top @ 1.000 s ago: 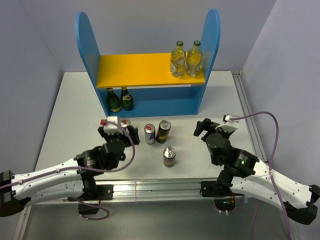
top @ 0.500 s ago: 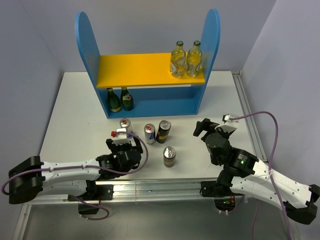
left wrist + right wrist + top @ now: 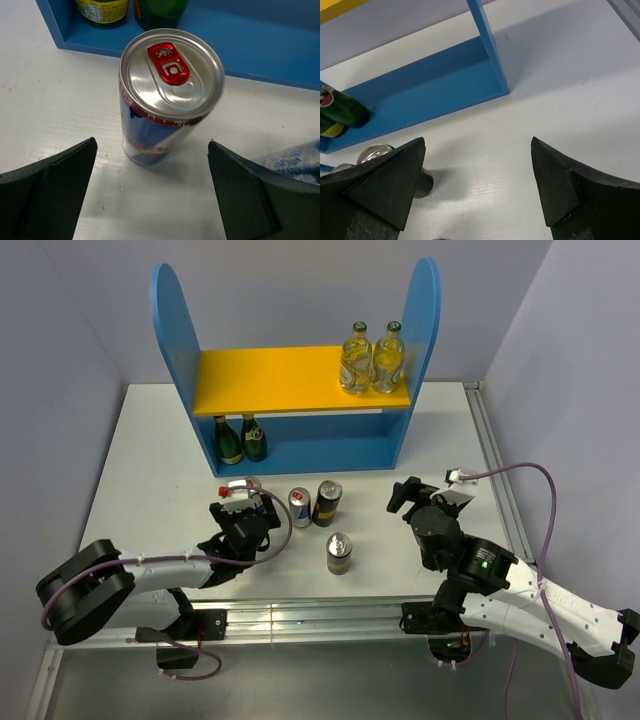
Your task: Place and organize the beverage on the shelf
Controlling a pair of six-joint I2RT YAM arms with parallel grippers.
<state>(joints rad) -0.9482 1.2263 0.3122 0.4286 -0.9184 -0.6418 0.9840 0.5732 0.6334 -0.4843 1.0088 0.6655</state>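
Observation:
The blue shelf (image 3: 175, 330) stands at the back of the table. Two clear bottles (image 3: 371, 358) stand on the right of its yellow board (image 3: 270, 380). On the table in front stand two blue-and-silver cans, one on the left (image 3: 251, 484) and one beside it (image 3: 299, 506), and two black-and-gold cans, one farther (image 3: 327, 502) and one nearer (image 3: 340, 552). My left gripper (image 3: 249, 503) is open just in front of the left blue-and-silver can (image 3: 167, 95), which stands upright ahead of the fingertips and between their lines, untouched. My right gripper (image 3: 404, 493) is open and empty over bare table (image 3: 478, 145).
Two green bottles (image 3: 240, 439) stand at the left of the shelf's blue lower level; they also show in the left wrist view (image 3: 132, 7). A metal rail (image 3: 495, 470) runs along the table's right edge. Grey walls close in both sides.
My left gripper has come down, and now sits open right in front of the left blue-and-silver can. The right arm and the drinks have not moved.

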